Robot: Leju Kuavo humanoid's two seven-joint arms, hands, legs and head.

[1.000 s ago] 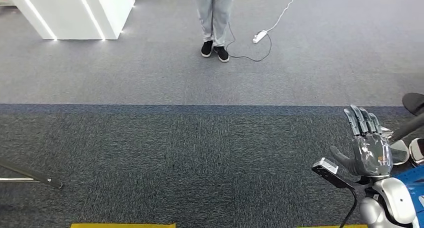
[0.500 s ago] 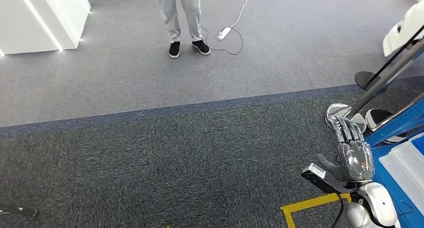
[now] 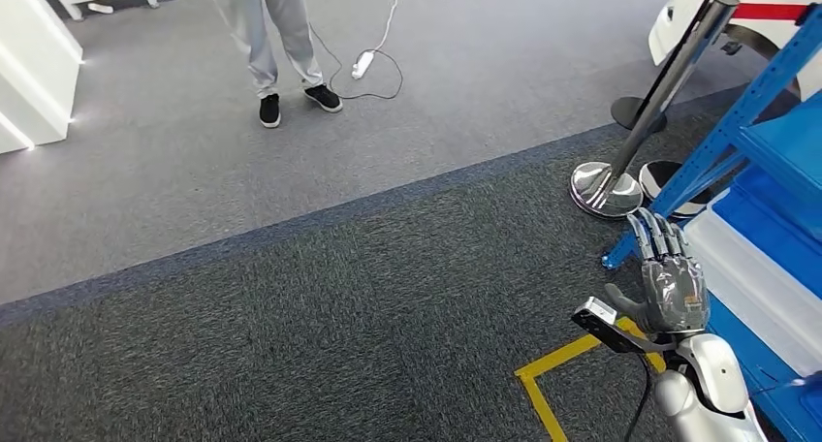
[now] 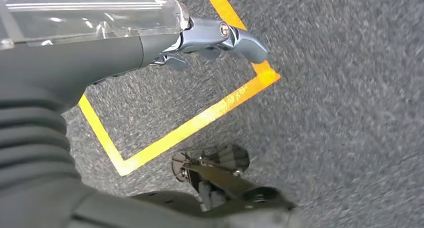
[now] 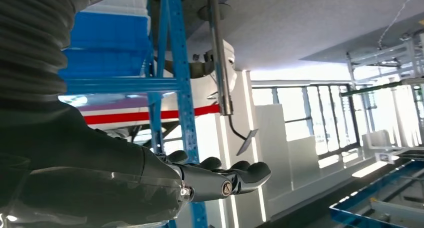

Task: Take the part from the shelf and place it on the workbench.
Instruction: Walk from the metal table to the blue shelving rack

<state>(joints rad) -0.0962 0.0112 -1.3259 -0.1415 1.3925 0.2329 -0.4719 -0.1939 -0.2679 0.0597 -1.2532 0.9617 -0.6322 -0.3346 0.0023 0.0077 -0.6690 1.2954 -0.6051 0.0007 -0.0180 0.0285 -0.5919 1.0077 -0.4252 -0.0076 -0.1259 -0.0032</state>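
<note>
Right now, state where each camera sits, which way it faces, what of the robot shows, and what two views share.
Head view: high on the body, looking down at carpet, a blue shelf and a person's legs; the right robot hand shows, fingers spread.
Left wrist view: behind the left robot hand, facing carpet and yellow tape.
Right wrist view: behind the right robot hand, facing up the shelf.
Shared: shelf, right robot hand.

We are seeing a blue shelf (image 3: pixel 766 171) at three o'clock, yellow tape (image 3: pixel 557 364) on speckled dark grey carpet (image 3: pixel 291 326), a paler grey floor (image 3: pixel 465 83) at twelve, and a person's (image 3: pixel 267 35) light grey trousers and black shoes.
</note>
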